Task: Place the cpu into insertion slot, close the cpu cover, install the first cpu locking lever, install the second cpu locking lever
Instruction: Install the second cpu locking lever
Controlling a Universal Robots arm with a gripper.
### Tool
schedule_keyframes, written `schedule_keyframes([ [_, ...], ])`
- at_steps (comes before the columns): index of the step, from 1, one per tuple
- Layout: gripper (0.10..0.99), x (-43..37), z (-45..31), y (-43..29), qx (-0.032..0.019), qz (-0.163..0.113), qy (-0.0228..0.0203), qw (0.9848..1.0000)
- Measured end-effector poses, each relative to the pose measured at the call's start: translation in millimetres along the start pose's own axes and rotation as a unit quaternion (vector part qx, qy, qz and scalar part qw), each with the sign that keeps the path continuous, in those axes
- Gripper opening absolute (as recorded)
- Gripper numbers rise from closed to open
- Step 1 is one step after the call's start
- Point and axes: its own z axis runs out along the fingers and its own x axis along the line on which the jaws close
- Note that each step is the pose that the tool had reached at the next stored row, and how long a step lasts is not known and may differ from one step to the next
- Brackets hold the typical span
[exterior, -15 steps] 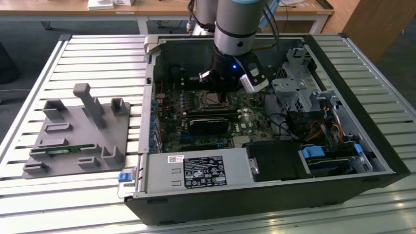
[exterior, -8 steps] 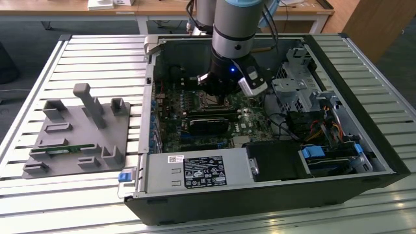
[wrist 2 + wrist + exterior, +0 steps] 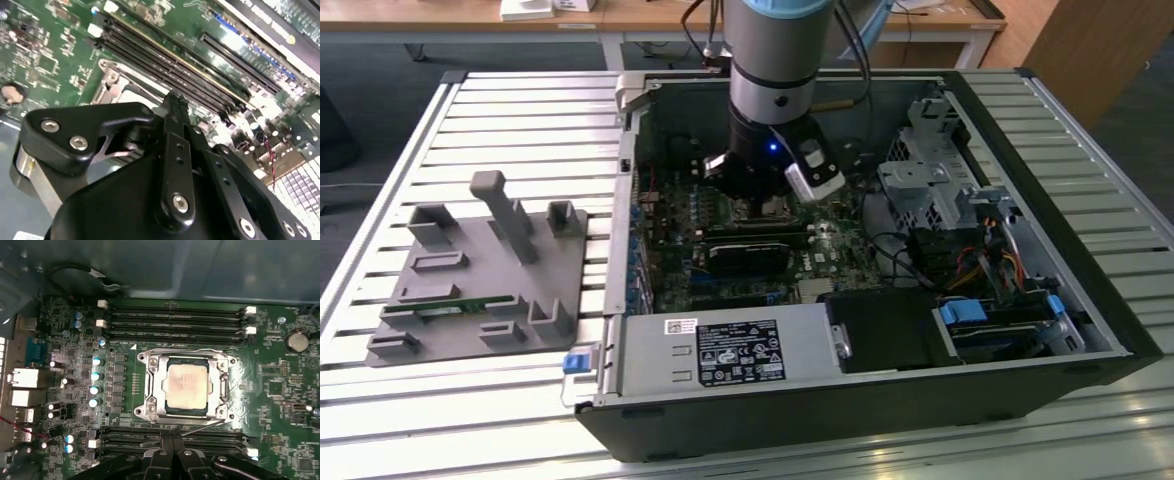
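Black gripper (image 3: 172, 440) linkage is seen closest to the lens, at the bottom centre of the first wrist view, its fingers (image 3: 166, 444) drawn together with nothing between them. Just above the tips, a thin wire lever (image 3: 200, 426) is seen lying along the lower edge of the socket, and the tips appear to be right at it, though contact cannot be confirmed. At the centre of that frame the cpu (image 3: 186, 386) is seated flat in the insertion slot (image 3: 186, 413), its silvery-beige top showing through the cut-out. The cpu cover (image 3: 151, 385) is folded down around it, so placement and closing are judged done. A second wire (image 3: 192, 351) is seen running along the upper edge of the socket; whether either lever is hooked home cannot be told, so the locking steps are judged to be what is left, with one of them probably in hand now. Long black memory slots (image 3: 175, 320) are seen above the socket and more below it. In the exterior view, the arm is lowered into the open computer case (image 3: 1067, 240) at upper centre, and a grey fixture tray (image 3: 480, 290) is left standing on the slatted table (image 3: 400, 420) at the left of the frame.
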Motion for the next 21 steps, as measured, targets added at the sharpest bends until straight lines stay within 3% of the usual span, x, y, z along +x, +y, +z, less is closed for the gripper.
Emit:
schedule_keyframes([
  [6, 0.118, 1.2, 7.1, -1.1, -0.0018, 0.0, 0.0001, 1.0],
  [11, 0.118, 3.6, 7.0, -4.8, -0.0203, 0.001, -0.0005, 0.9998],
  [17, 0.118, 10.8, 7.0, -9.6, -0.0253, 0.001, -0.0005, 0.9997],
  [21, 0.118, 12.3, 12.1, -10.6, -0.0267, 0.001, -0.0006, 0.9996],
])
